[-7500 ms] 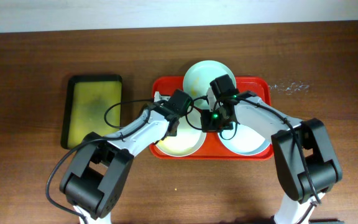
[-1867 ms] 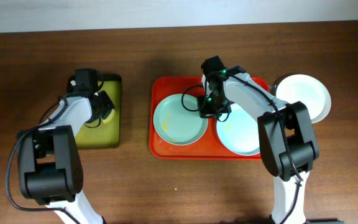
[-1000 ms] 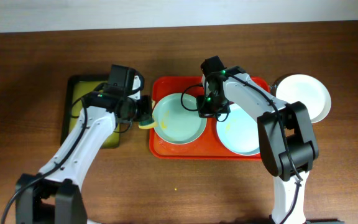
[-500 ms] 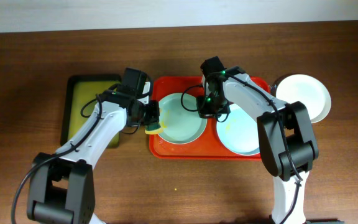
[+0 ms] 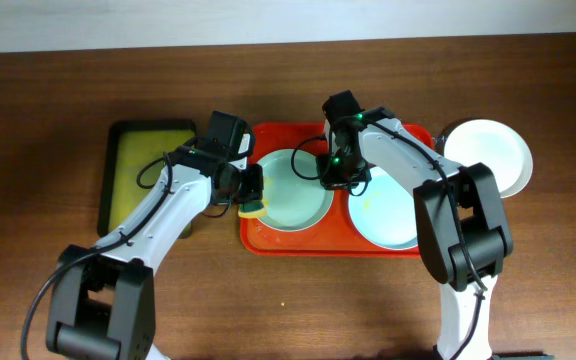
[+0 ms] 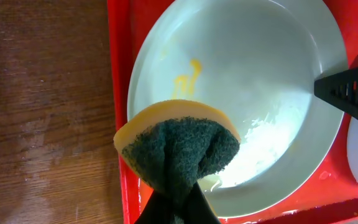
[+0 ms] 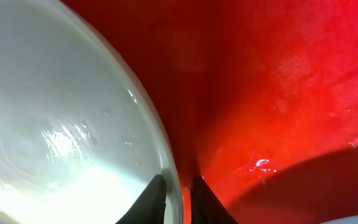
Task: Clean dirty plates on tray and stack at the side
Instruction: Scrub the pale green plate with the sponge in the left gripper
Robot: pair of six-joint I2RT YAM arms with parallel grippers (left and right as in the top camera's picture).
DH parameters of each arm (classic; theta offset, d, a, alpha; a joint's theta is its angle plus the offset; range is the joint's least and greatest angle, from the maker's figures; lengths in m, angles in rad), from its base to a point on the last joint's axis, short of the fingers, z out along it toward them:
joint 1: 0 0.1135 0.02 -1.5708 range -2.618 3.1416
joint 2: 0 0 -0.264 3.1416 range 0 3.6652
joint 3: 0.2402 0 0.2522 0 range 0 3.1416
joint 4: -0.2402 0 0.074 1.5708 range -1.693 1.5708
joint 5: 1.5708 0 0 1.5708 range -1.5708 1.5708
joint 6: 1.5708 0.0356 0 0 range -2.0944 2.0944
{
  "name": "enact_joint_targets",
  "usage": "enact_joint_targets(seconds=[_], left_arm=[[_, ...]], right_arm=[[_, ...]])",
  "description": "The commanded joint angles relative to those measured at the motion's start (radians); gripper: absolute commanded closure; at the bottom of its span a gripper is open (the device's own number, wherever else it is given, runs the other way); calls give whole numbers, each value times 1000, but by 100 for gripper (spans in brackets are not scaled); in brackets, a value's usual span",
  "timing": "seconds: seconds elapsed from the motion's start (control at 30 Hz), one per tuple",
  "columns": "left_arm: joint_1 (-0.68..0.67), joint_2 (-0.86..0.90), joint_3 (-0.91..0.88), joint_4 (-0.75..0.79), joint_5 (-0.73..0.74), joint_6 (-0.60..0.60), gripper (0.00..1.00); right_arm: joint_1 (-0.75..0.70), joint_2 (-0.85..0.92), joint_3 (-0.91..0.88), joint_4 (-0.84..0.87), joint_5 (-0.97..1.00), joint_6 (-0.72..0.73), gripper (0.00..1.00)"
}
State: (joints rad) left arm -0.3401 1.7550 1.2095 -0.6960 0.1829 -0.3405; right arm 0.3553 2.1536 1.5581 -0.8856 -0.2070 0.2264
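The mint green plate (image 5: pixel 290 190) sits in the left half of the red tray (image 5: pixel 268 240), mid-frame, with yellow smears showing. The right end effector (image 5: pixel 330 180) straddles its right rim. The left end effector (image 5: pixel 249 192) clamps a sponge (image 6: pixel 179 146) over its left edge. Beside it lies the pale blue plate (image 5: pixel 393 215). The white plate (image 5: pixel 488 155) is on the worktop (image 5: pixel 63 244), upper right.

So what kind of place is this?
Likely a robot lab bench staged for dishwashing: a wooden table, a red tray holding a smeared mint plate, and the left tool gripping a sponge.
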Motion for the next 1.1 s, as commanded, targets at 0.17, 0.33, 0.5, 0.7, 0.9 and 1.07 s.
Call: enact_joint_targets(seconds=[0.17, 0.33, 0.5, 0.7, 0.9, 1.07], left_arm=[[0, 35, 1, 3, -3, -11, 100], [-1, 79, 1, 7, 24, -33, 100], [-37, 79, 1, 29, -9, -34, 100], [-48, 81, 1, 33, -8, -70, 100], [-53, 108, 1, 36, -6, -97, 100], [-93, 155, 1, 85, 13, -130, 100]], right_arm=[[-54, 15, -11, -23, 3, -35, 84], [-54, 15, -11, -23, 1, -35, 84], [-54, 15, -11, -23, -19, -35, 84], [-54, 15, -11, -16, -22, -35, 84], [-54, 15, -11, -15, -22, -35, 84], [-54, 15, -11, -11, -23, -28, 84]])
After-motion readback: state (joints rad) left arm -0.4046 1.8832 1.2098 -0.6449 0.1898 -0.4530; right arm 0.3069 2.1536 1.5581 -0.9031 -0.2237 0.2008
